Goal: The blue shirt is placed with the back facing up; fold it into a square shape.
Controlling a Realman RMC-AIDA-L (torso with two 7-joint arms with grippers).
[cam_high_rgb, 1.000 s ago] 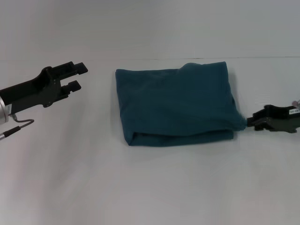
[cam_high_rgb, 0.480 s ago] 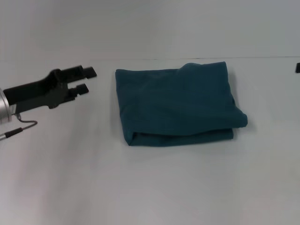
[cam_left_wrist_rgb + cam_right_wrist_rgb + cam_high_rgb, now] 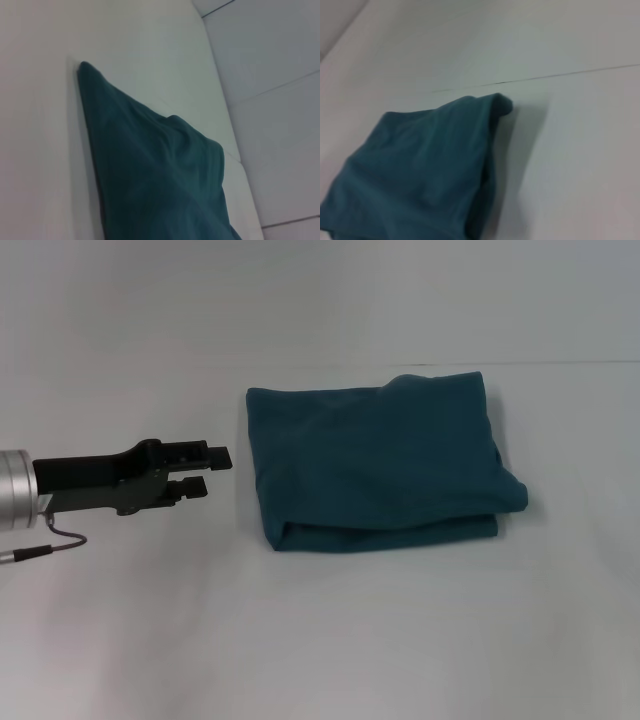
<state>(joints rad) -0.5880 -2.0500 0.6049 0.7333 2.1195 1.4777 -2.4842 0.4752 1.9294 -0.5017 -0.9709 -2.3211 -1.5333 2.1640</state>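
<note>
Your shirt [image 3: 378, 465] lies folded into a rough square on the white table [image 3: 320, 640], a little right of centre in the head view. Its plain side faces up, with no lettering showing. The near edge shows stacked layers, and the near right corner bulges out past the fold below it. A soft hump rises along the far edge toward the right.

Your left gripper [image 3: 205, 469] hangs just left of the shirt, fingers pointing at its left edge but apart from the cloth. The two fingers stand slightly parted with nothing between them.

Your right gripper appears in none of the views. Both wrist cameras show only the shirt [image 3: 160, 180] [image 3: 420, 170] and bare table.
</note>
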